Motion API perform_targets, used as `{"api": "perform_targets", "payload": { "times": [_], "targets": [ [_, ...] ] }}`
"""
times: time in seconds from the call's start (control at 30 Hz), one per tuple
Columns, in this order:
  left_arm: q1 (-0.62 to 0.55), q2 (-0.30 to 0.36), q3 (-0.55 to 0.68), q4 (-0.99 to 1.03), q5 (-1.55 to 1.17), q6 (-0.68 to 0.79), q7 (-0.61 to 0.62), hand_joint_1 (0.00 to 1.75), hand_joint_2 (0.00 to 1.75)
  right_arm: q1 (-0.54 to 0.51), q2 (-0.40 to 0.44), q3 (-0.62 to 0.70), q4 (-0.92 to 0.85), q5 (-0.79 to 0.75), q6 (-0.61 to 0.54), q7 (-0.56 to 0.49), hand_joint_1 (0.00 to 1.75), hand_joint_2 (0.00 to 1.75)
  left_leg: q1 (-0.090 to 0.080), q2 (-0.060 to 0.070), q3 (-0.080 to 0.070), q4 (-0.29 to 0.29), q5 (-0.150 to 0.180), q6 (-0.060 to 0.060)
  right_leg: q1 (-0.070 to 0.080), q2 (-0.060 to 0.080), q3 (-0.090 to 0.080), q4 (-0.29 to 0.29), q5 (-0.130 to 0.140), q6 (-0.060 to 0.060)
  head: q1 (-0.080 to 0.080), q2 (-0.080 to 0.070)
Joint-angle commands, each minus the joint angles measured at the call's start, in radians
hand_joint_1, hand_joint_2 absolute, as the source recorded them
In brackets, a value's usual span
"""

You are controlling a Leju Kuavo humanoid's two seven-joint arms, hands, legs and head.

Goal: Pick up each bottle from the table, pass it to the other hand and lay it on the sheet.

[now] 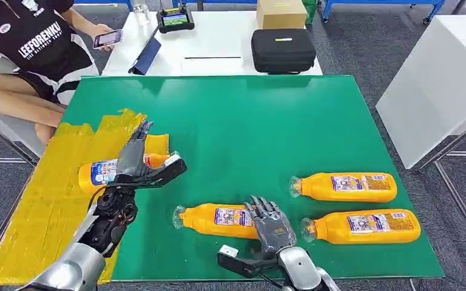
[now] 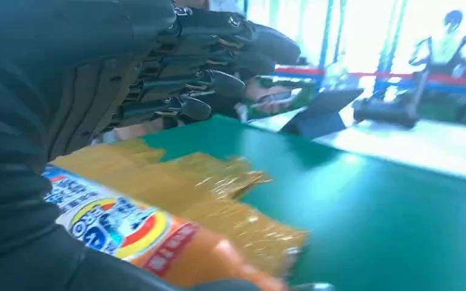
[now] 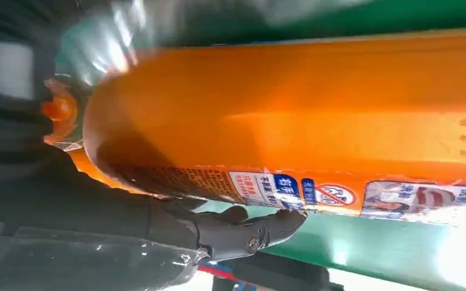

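1. Bottles first, starting at the fingers: my left hand [image 1: 135, 162] sits over an orange bottle [image 1: 100, 172] lying on the yellow sheet [image 1: 48, 206]. In the left wrist view the dark fingers [image 2: 212, 82] stretch out straight above the sheet while the bottle's label lies against the palm side. I cannot tell whether the hand is gripping it or has let go.

2. My right hand [image 1: 271, 225] rests on the base end of the nearest bottle [image 1: 215, 219] on the green table [image 1: 249, 127]. The right wrist view shows fingers [image 3: 249, 233] open and stretched out over the orange body, label facing the camera. The bottle lies flat on the green surface; I read the fingers as open over it, and no lift shows.

3. Outward from the hands: two more bottles lie on their sides to the right of the robot, one farther [image 1: 344, 187] and one nearer [image 1: 364, 227], both apart from the hand and untouched.

4. Progress, my judgement: one bottle is on the sheet, three are on the green surface. The first delivery appears done or nearly so; the second pick is beginning; hand-over and laying down remain for three.

5. Surroundings: a seated person [image 1: 30, 48] holds a phone at the far left; a black case [image 1: 283, 50] sits on the white table beyond.
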Motion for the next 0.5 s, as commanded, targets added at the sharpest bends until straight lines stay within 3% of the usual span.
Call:
{"api": "perform_targets", "payload": {
  "times": [0.03,0.37,0.4,0.43,0.47,0.5],
  "targets": [
    [0.071,-0.029,-0.049,-0.22,0.079,-0.027,-0.043,0.0,1.75,-0.021,0.021,0.017,0.223,0.02,0.011,0.027,0.0,1.75,0.003,0.0,0.003,0.001,-0.001,-0.005,0.003,-0.003,0.005,-0.002,-0.001,0.0,0.0,0.0],
    [0.174,-0.025,-0.113,-0.481,0.307,-0.094,-0.137,0.0,1.75,-0.092,0.07,-0.049,0.5,-0.013,0.009,0.043,0.0,1.75,0.004,0.005,0.01,-0.001,-0.003,-0.004,0.005,0.002,0.011,-0.004,0.004,-0.004,0.0,0.0],
    [0.183,-0.023,-0.121,-0.507,0.342,-0.095,-0.147,0.0,1.75,-0.103,0.075,-0.059,0.537,-0.011,-0.001,0.048,0.66,1.75,0.005,0.007,0.009,-0.001,-0.004,-0.006,0.006,0.004,0.01,-0.006,0.005,-0.004,0.0,0.0],
    [0.196,-0.019,-0.126,-0.538,0.367,-0.097,-0.154,0.0,1.75,-0.112,0.077,-0.066,0.565,-0.01,-0.013,0.049,1.59,1.75,0.005,0.011,0.013,-0.001,-0.005,-0.005,0.006,0.009,0.013,-0.005,0.004,-0.006,0.0,0.0],
    [0.203,-0.016,-0.128,-0.553,0.374,-0.097,-0.156,0.0,1.75,-0.115,0.078,-0.068,0.574,-0.012,-0.017,0.047,1.71,1.75,0.006,0.011,0.011,-0.001,-0.004,-0.004,0.007,0.008,0.011,-0.007,0.006,-0.006,0.0,0.0],
    [0.215,-0.011,-0.132,-0.582,0.386,-0.1,-0.16,0.0,1.75,-0.12,0.081,-0.073,0.586,-0.016,-0.024,0.044,1.73,1.75,0.006,0.014,0.013,0.0,-0.006,-0.004,0.008,0.012,0.012,-0.006,0.006,-0.007,0.0,0.0]
  ]
}}
